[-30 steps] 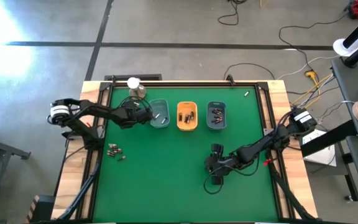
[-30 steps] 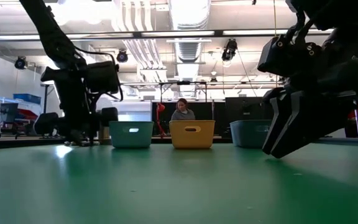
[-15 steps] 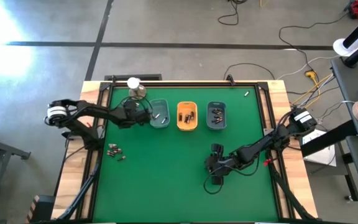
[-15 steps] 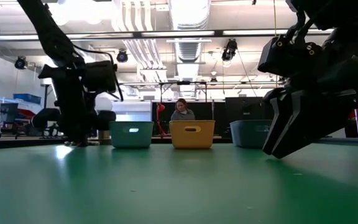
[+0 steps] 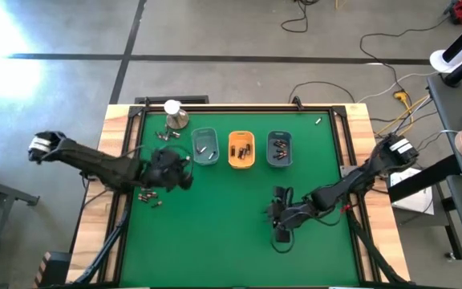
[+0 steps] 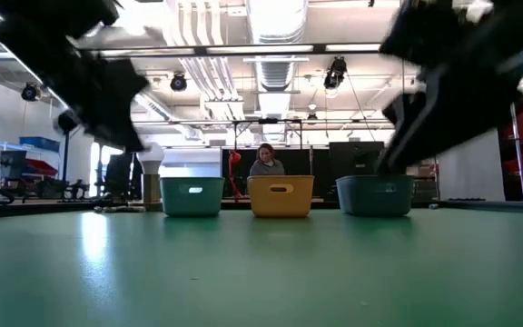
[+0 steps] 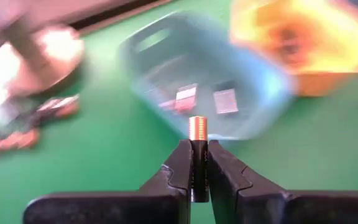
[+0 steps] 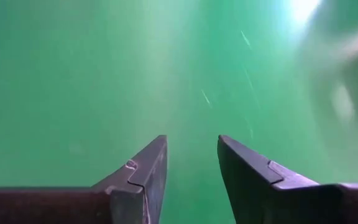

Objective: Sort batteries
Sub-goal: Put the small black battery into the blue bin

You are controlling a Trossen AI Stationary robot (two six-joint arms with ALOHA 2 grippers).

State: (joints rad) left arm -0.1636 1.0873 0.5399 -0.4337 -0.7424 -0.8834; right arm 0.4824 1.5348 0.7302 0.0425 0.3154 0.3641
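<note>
**Left claw carries one cell, teal tray just ahead**

The left gripper (image 7: 197, 163) is clenched on a battery (image 7: 197, 134) that stands lengthwise between the fingers, its coppery end poking out past the tips; straight ahead of that end lies the teal tray (image 7: 260, 118), a few cells already in it, and the orange tray (image 5: 241, 162) sits next beside it; in the high view this gripper (image 5: 167, 170) hangs over the green mat between the teal tray (image 5: 204, 156) and the loose batteries (image 5: 149, 195) near the table's left edge; the left arm is much the nearer to both; the coming move seems to be bringing the cell away from the teal tray toward the middle of the mat; the right gripper (image 8: 191, 163) waits with fingers parted over bare mat, well apart from the trays; no brand or writing is legible anywhere.
</note>
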